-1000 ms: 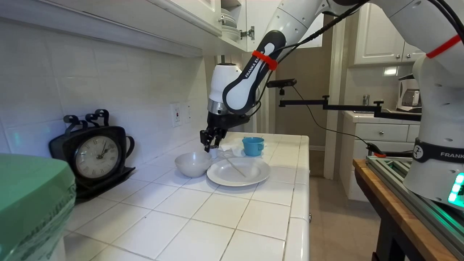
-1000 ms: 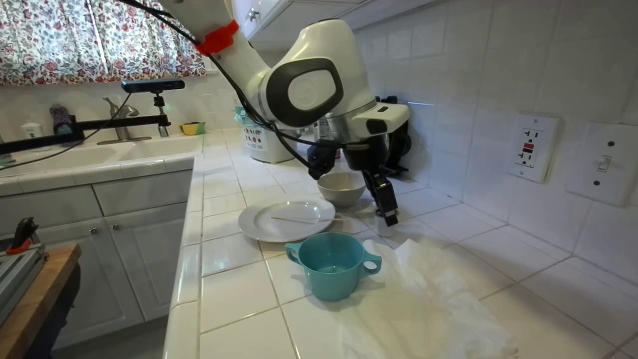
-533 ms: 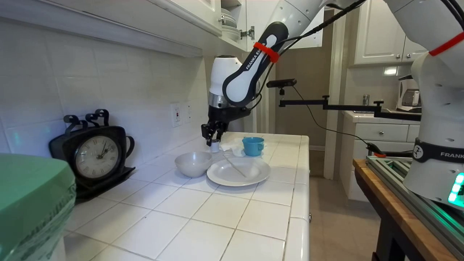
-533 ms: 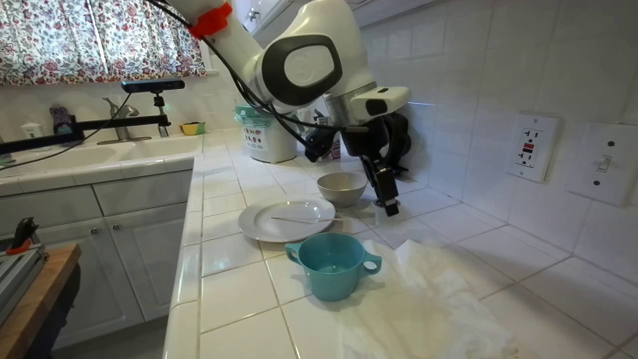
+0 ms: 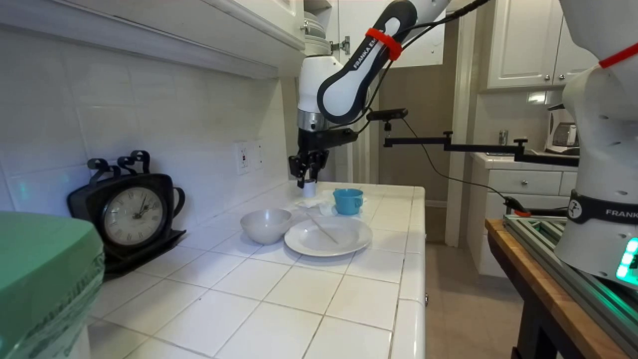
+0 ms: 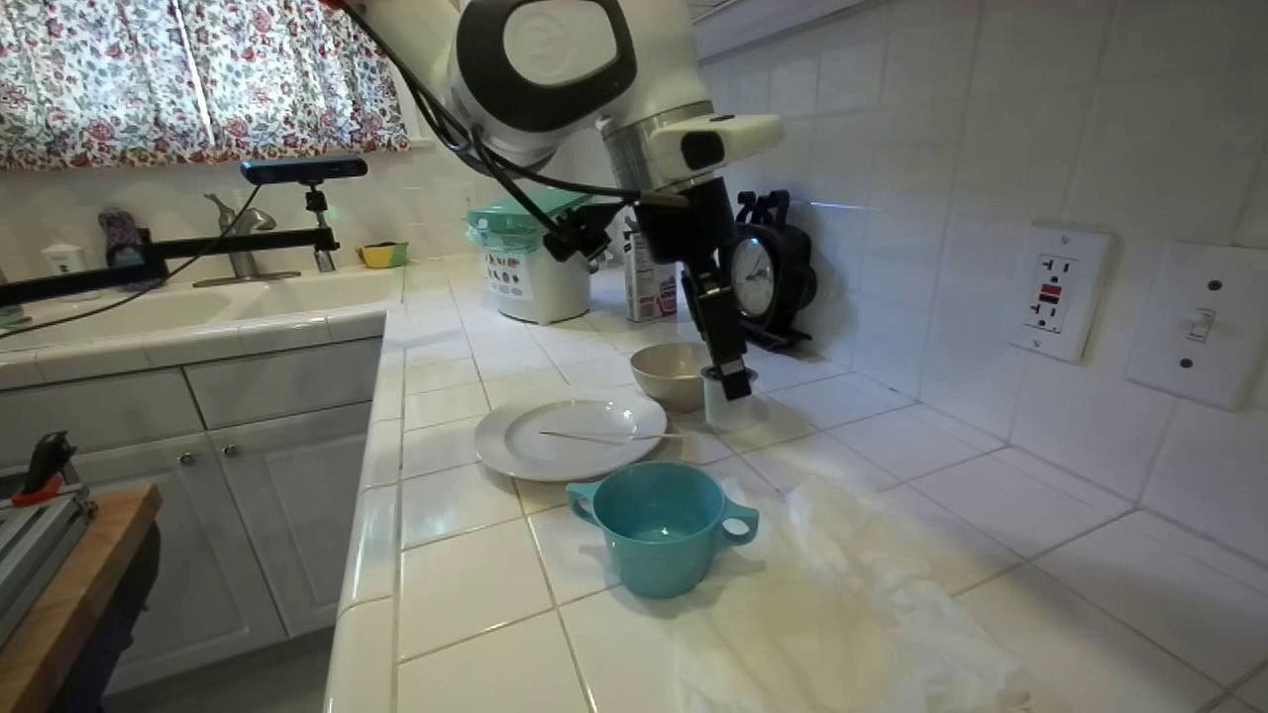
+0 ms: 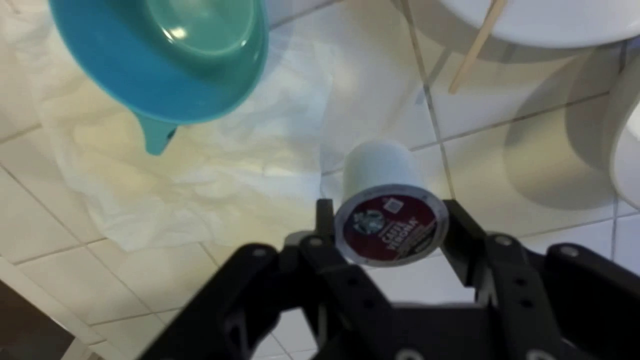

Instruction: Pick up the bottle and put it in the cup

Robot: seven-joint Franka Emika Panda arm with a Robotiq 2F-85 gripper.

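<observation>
The thing in my gripper is a small white coffee pod with a dark red lid; a dark bottle shape shows by the sink. My gripper is shut on it, one finger on each side just under the rim. The pod hangs lid up above the counter in both exterior views. The teal-blue cup stands upright and open on the counter, with two handles. In an exterior view it is in front and left of my gripper. In the wrist view the cup is at the upper left, partly cut off.
A white plate with a thin wooden stick across it lies beside the cup. A pale bowl stands near the plate. A crumpled white paper towel lies by the cup. The tiled wall rises along the counter's back.
The pod was on or near the counter between my fingers and has been lifted. My gripper has moved up, rightward in one exterior image and leftward in the opposite one. The cup has not moved.
</observation>
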